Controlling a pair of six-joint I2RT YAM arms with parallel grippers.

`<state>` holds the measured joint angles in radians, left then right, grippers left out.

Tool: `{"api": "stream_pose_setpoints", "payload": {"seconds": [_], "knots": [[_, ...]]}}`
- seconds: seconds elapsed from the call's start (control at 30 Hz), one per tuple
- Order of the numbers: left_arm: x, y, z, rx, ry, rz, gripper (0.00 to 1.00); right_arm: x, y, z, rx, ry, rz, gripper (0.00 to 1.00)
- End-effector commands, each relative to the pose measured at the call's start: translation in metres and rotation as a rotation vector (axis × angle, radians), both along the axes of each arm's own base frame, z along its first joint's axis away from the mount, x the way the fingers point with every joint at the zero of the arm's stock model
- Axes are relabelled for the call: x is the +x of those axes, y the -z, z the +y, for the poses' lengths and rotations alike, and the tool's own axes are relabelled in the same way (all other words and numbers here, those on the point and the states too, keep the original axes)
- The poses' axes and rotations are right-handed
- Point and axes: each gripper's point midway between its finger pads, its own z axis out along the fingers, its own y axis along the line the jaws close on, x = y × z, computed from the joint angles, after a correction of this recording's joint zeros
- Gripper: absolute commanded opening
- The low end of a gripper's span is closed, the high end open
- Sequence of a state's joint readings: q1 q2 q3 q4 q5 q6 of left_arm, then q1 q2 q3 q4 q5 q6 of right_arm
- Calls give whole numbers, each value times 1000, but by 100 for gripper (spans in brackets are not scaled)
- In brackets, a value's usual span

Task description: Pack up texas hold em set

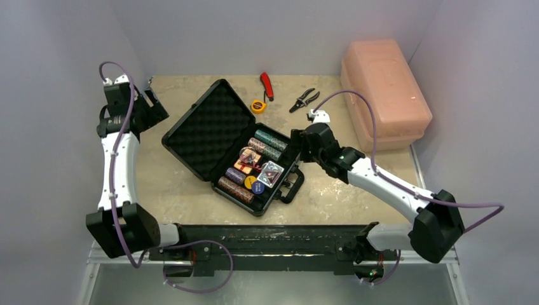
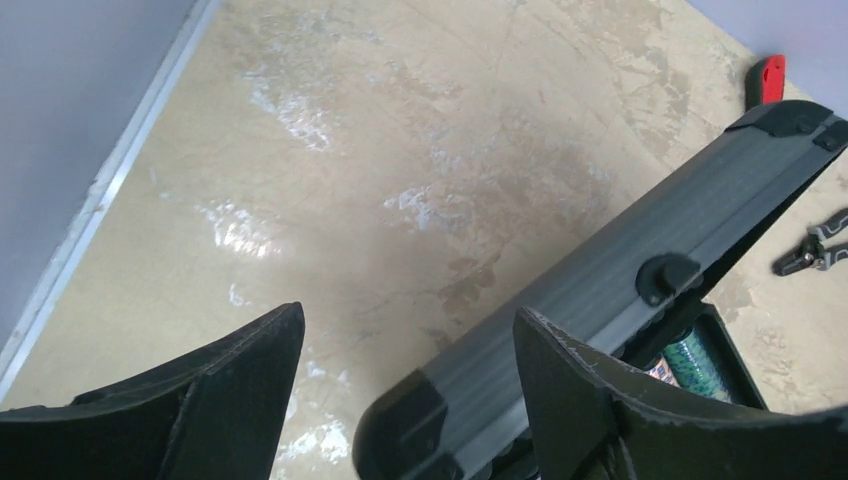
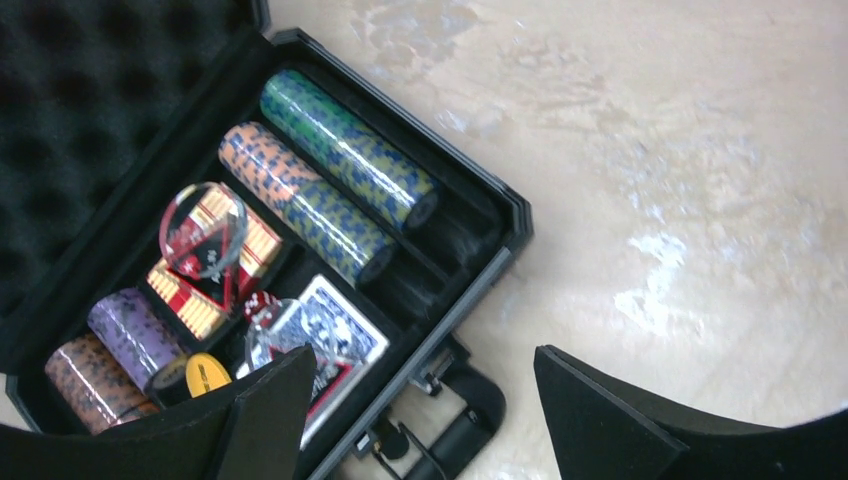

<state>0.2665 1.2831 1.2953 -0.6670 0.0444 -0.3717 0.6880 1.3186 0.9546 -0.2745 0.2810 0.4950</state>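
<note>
My right jaws stand wide apart with nothing in them, hanging over the handle point(image 3: 455, 425) side of the open black case point(image 3: 500, 235). Just past them lie the blue card deck point(image 3: 330, 335), the red card deck point(image 3: 215, 265) and the yellow button point(image 3: 207, 373), with a green chip stack point(image 3: 345, 150) and an orange chip stack point(image 3: 300, 200) in their slots farther in. The blue button point(image 1: 257, 187) sits beside the yellow one. My left jaws are also spread wide and empty, above bare tabletop point(image 2: 380, 130) near the raised lid point(image 2: 600, 300); whether one finger touches it I cannot tell. Behind the case lie a tape measure point(image 1: 258, 106) and pliers point(image 1: 304, 100), and a pink box point(image 1: 381, 89) stands at the right.
</note>
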Motion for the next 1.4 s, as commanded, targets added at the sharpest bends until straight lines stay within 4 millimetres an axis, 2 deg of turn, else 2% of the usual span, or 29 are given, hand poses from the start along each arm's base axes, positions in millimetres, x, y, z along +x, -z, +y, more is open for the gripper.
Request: {"api": "stream_pose_setpoints", "payload": {"seconds": [0.0, 0.17, 0.43, 0.53, 0.63, 0.9, 1.1, 1.37], "knots": [[35, 3, -6, -100, 58, -15, 71, -19, -1, -26, 15, 93, 14, 84], [55, 27, -10, -161, 102, 73, 56, -38, 6, -35, 45, 96, 38, 81], [45, 50, -19, -182, 169, 147, 40, -55, 10, -35, 72, 45, 63, 75], [40, 54, -24, -202, 186, 161, 39, -57, 9, -25, 99, 0, 77, 71], [38, 53, -33, -233, 209, 156, 39, -59, 1, -8, 145, -88, 63, 68], [35, 57, -64, -285, 296, 168, 40, -63, -43, 33, 282, -312, -43, 66], [33, 52, -81, -294, 348, 162, 40, -57, -44, 41, 264, -337, -30, 63], [23, 46, -97, -280, 403, 161, 41, -66, -52, 57, 349, -404, -33, 58]]}}
